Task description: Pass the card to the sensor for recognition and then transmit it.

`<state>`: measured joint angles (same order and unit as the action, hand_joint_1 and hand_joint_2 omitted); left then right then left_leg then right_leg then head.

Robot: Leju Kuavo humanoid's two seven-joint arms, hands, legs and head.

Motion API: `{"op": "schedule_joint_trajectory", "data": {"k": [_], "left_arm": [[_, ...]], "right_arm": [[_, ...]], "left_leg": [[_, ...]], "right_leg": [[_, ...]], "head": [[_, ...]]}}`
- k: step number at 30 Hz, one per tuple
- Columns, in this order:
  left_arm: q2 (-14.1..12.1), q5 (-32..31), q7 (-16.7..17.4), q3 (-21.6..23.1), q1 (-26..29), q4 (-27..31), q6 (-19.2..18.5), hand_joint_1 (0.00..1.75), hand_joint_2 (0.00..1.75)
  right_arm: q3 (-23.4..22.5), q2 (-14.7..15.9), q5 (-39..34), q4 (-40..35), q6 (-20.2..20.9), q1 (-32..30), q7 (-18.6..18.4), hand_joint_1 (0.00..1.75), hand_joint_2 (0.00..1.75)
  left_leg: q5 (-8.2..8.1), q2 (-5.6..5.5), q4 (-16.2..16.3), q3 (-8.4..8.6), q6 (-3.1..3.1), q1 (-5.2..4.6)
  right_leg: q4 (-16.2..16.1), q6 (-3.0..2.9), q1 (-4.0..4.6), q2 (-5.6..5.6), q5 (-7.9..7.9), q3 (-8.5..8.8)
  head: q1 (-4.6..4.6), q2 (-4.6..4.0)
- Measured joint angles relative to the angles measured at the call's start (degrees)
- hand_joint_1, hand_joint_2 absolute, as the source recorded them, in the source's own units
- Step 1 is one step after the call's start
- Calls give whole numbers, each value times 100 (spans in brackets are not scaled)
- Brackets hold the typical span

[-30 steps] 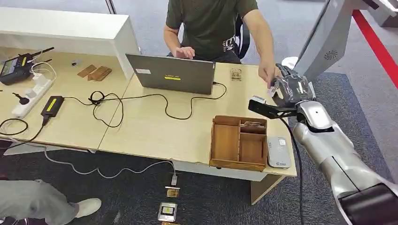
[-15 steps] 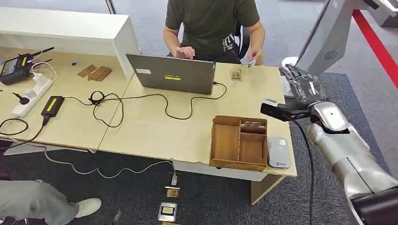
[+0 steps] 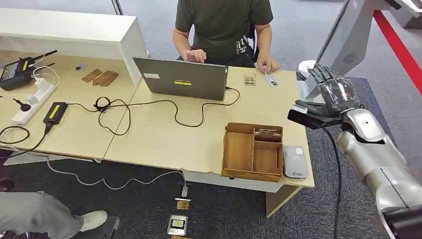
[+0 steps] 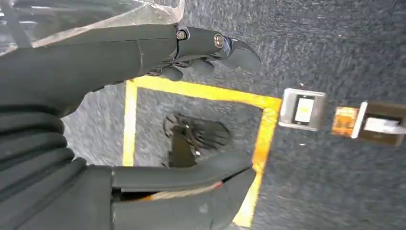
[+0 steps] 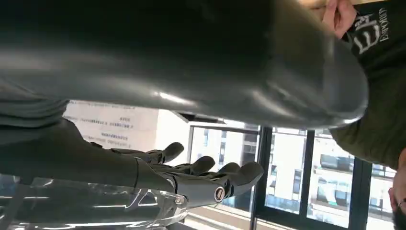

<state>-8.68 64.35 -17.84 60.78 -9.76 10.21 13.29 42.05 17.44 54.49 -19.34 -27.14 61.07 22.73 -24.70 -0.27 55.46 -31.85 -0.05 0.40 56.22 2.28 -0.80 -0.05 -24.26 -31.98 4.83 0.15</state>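
Observation:
The white card (image 3: 271, 79) lies on the far side of the table, under the fingertips of the seated person's hand (image 3: 266, 65). My right hand (image 3: 332, 92) hovers off the table's right edge with its fingers spread and nothing in it; the right wrist view shows the same hand (image 5: 191, 179) with nothing in it, thumb apart from the fingers. The grey card sensor (image 3: 295, 162) sits at the table's front right corner, beside the wooden compartment box (image 3: 253, 152). My left hand (image 4: 57, 81) hangs over the carpet, holding nothing, fingers apart.
A laptop (image 3: 181, 78) with a black cable stands before the person (image 3: 221, 25). A small holder (image 3: 250, 78) rests next to the card. A power strip (image 3: 34, 101) and a controller (image 3: 15, 72) lie far left. Small devices (image 3: 177, 224) lie on the floor below the table.
The person took the card from my right hand and laid it on the table by the laptop. My right hand drew back to the right, now holding nothing.

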Motion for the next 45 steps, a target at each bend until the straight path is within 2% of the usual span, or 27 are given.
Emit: {"op": "schedule_joint_trajectory", "data": {"k": [7,13,18,22,37,42,45], "left_arm": [[-42,190,-109,-356,-34,0,-149,0,0],[-85,188,-105,-518,-49,0,-166,0,0],[-109,179,-79,-551,-30,-2,-192,0,0],[-140,181,-79,-590,-33,-4,-264,0,0],[-164,227,-173,-677,-37,-4,-277,0,0],[-166,207,-218,-691,-23,-4,-286,0,0],[-166,218,-52,-695,55,-4,-306,0,0]], "right_arm": [[-114,-11,-114,-15,212,50,74,0,0],[-173,-48,-183,-15,205,83,105,0,0],[-240,-55,-267,-15,234,81,177,0,0],[-295,-55,-406,-15,441,83,251,0,0],[-442,-57,-426,-17,557,86,308,0,0],[-516,-55,-608,-15,944,53,253,0,0],[-531,-53,-582,-30,1246,-62,236,0,0]], "left_leg": [[0,0,0,0,0,0],[0,0,0,0,0,0],[0,0,0,-1,0,0],[0,0,0,0,0,0],[0,0,0,0,0,0],[0,0,0,-1,0,0],[0,0,-1,0,0,1]], "right_leg": [[1,0,0,-1,0,1],[2,0,0,-1,0,2],[0,0,0,-1,0,1],[0,0,0,-1,0,1],[0,0,0,-1,0,1],[0,0,0,-1,0,1],[0,0,1,0,0,2]], "head": [[2,0],[-2,0],[2,0],[0,0],[0,0],[0,0],[0,0]]}}
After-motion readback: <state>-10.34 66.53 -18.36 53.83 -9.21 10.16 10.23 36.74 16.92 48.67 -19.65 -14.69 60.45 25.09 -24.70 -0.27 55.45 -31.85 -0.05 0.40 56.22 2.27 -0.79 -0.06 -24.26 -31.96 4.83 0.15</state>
